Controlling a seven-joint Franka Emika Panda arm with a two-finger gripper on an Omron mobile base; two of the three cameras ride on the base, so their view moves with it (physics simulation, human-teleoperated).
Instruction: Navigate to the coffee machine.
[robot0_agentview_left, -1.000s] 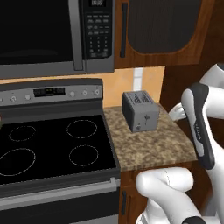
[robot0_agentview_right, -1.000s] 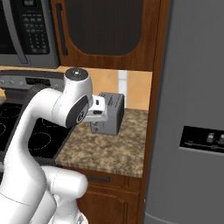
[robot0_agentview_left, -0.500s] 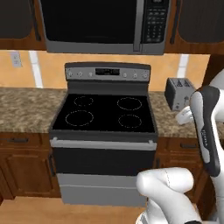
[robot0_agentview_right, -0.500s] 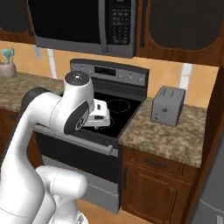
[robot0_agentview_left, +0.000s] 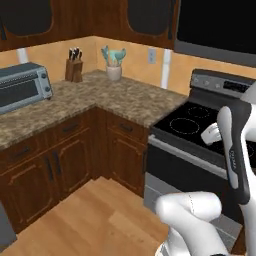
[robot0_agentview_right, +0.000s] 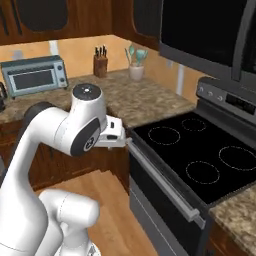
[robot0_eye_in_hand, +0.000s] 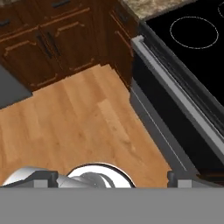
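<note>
Granite counter (robot0_agentview_right: 125, 100) wraps the corner from the toaster oven (robot0_agentview_right: 35, 75) past the knife block (robot0_agentview_right: 100, 65) to the black stove (robot0_agentview_right: 200, 155). My gripper (robot0_eye_in_hand: 111, 178) hangs over the wood floor (robot0_eye_in_hand: 78, 122) beside the oven door, fingers spread apart. What may be the coffee machine (robot0_agentview_right: 2, 96) is a dark sliver at the frame edge, just left of the toaster oven and well apart from the gripper; I cannot tell for sure.

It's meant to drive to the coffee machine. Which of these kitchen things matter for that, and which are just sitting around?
For the job:
- hand, open, carrying nothing
- dark shape cut off at the counter's left end; too little shows to identify it

Just lying about:
- toaster oven
- knife block
- utensil jar
- stove
- microwave
</note>
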